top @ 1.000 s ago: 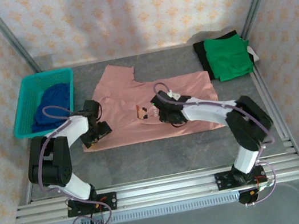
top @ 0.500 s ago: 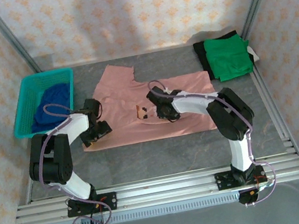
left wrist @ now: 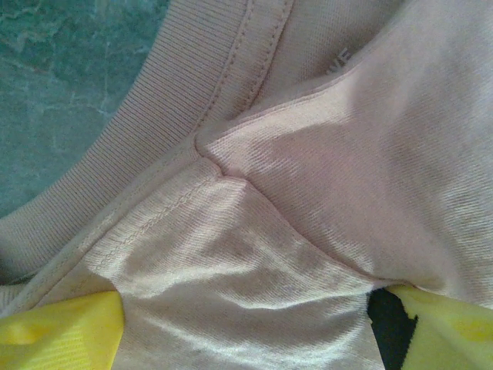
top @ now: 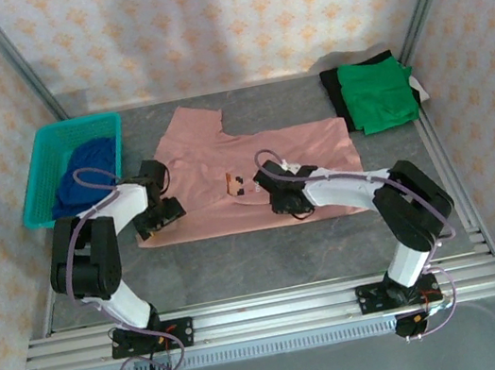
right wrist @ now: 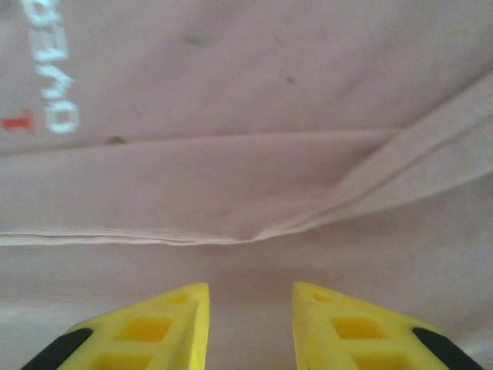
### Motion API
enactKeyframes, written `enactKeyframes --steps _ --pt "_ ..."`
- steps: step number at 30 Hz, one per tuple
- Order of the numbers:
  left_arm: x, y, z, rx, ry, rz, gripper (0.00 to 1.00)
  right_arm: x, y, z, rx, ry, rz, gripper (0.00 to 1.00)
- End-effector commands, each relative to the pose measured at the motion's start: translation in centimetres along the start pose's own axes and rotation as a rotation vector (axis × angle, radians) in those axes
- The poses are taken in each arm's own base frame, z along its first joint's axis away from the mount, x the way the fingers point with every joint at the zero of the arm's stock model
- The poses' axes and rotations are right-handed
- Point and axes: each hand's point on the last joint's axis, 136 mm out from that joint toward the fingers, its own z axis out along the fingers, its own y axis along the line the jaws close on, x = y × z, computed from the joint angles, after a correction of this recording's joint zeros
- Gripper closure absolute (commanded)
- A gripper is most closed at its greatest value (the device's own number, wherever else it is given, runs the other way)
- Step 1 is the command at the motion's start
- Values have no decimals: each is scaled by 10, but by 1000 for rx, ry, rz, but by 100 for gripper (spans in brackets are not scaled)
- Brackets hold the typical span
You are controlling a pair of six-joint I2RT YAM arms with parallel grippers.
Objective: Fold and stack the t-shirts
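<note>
Tees, three: pink tee (top: 307,141), green tee (top: 377,95), blue tee (top: 89,167)

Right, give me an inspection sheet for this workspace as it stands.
Surface: grey table, bare along the near side.
Job's things: pink t-shirt partly folded at centre; green t-shirt folded at far right; dark blue t-shirt bunched in the teal basket at far left.
Clutter: black cloth under the green t-shirt; what it is cannot be told.
Hands: left hand open, low over the pink t-shirt's collar; right hand open, low over its near part.
Cables: pale purple cables looped along each arm.
Surroundings: patterned walls, metal frame posts; nothing else seen.
</note>
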Motion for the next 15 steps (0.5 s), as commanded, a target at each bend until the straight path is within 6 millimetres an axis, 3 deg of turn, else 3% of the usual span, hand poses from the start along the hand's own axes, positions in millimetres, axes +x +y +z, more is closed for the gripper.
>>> enactKeyframes --steps 1,6,15 --pt "1 8 3 -57 7 22 15 -14 0 3 8 -47 31 68" --pt "-1 9 0 -59 -6 21 15 -31 -14 9 141 -39 29 73" --pt "-2 10 -1 -63 -5 35 15 -67 -15 17 146 -65 45 73"
